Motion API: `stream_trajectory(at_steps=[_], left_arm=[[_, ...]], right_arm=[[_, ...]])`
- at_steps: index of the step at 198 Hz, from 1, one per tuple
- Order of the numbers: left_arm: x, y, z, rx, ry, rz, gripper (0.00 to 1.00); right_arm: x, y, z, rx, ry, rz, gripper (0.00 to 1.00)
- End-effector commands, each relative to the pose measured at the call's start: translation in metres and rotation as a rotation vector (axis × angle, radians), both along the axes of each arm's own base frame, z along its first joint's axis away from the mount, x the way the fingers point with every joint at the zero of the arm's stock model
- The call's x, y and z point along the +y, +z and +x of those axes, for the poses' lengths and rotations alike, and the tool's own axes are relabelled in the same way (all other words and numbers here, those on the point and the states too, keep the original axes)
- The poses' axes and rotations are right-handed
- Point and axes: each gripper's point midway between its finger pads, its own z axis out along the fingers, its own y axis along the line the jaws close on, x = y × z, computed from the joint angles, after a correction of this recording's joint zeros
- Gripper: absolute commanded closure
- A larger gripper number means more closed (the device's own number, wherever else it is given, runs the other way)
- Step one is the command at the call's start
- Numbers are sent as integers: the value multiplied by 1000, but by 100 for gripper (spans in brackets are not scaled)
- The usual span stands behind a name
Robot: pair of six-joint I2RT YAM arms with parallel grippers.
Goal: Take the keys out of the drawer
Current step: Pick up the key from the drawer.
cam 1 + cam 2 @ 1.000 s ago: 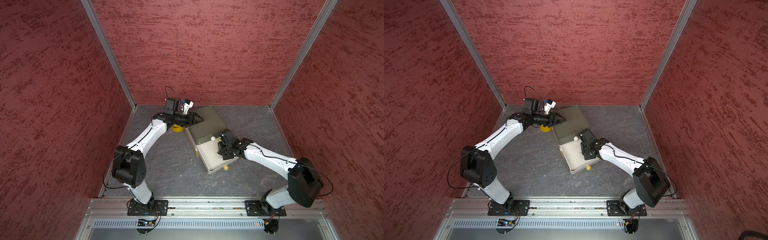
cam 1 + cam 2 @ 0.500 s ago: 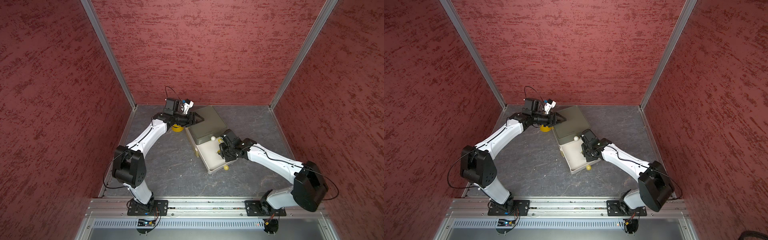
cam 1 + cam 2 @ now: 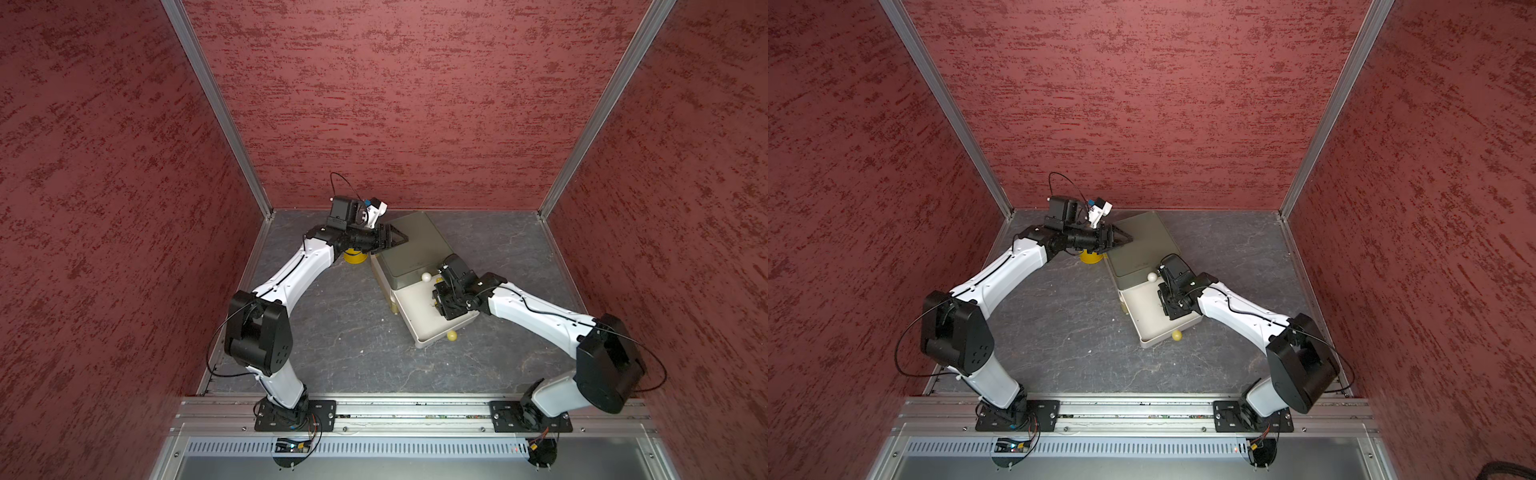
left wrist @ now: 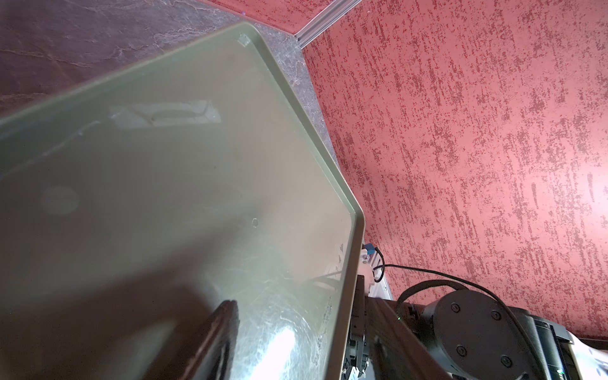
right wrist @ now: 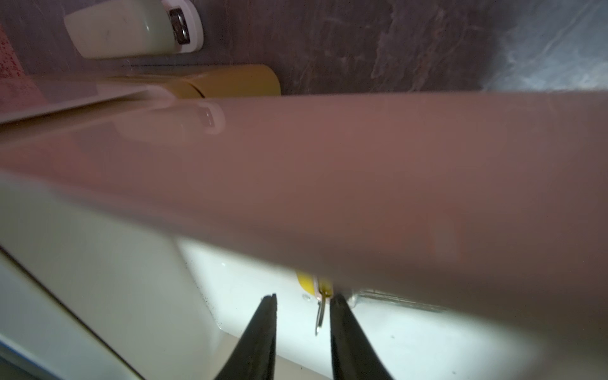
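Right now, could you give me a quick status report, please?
Left gripper astride cabinet rim. Right gripper open in drawer, yellow-tagged key between its jaws, not gripped. Blurred edge hides most of its tag.

Walls point(image 3: 395, 104) deep red, darker red streaky speckle all over. Floor point(image 3: 353, 345) dark grey, pale marble-ish veins. Frame posts point(image 3: 216, 104) plain silver. Cabinet top point(image 3: 411, 249) olive green, slightly glossy. Drawer point(image 3: 415, 307) cream, looks near white inside in right wrist view. Upper knob point(image 3: 426, 276) cream, knob on drawer front point(image 3: 451, 335) yellow. Round tub point(image 3: 354, 257) beside cabinet also yellow. Left arm point(image 3: 295, 274) and right arm point(image 3: 540, 313): white shells, black joints, black cables. Left gripper point(image 3: 401, 240) and right gripper point(image 5: 301, 299) both black. Key point(image 5: 306, 283) in drawer: yellow tag, silver metal.
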Motion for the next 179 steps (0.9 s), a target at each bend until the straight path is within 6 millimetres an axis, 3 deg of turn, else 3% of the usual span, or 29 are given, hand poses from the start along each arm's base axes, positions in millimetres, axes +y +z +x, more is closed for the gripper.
stream_trajectory(at_steps=[1, 42, 76, 131, 139, 179], left_arm=[[25, -107, -19, 316, 65, 189, 34], [27, -109, -20, 323, 71, 181, 34], [27, -111, -21, 328, 72, 182, 34], [26, -105, -18, 315, 76, 177, 34], [26, -104, -18, 312, 77, 176, 34], [25, -96, -15, 302, 85, 165, 34]], right_arm=[[7, -7, -7, 63, 26, 13, 72], [4, -13, -11, 86, 18, 9, 100], [4, -3, -7, 62, 36, 4, 100], [-1, 35, -3, -31, 75, -4, 100], [-3, 48, -6, -56, 76, 9, 100], [-17, 66, -17, -83, 73, -4, 100]])
